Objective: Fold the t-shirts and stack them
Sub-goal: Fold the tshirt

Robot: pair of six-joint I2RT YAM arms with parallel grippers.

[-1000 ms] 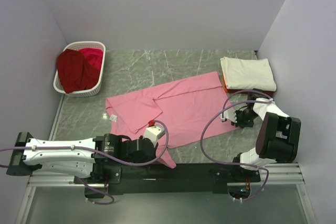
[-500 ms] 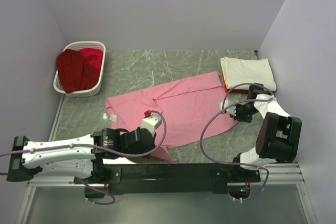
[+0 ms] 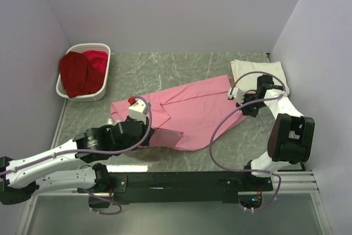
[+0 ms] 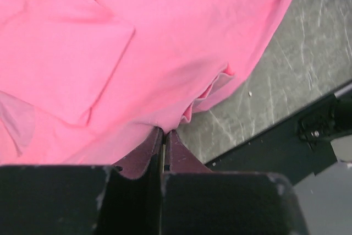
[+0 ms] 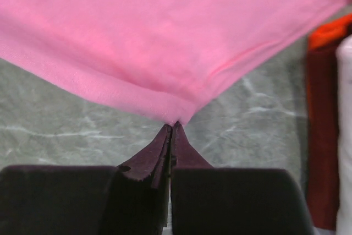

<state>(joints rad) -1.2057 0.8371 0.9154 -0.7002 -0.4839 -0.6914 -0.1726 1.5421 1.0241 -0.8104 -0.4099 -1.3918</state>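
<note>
left tool (image 4: 163, 134) pinches pink shirt (image 3: 192, 111) | right tool (image 5: 171, 127) too (wrist views only)

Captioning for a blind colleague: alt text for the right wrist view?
The right gripper, jaws shut, pinches a corner of the pink t-shirt over the marble table; folded red and white shirts lie at right.

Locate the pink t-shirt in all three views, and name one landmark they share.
Top external: pink t-shirt spread across the table's middle.
Left wrist: pink t-shirt fills the upper left, edge pinched in the left gripper.
Right wrist: pink t-shirt fills the top, corner pinched in the right gripper.
Shared landmark: green marble tabletop, beside the shirt in all three.
</note>
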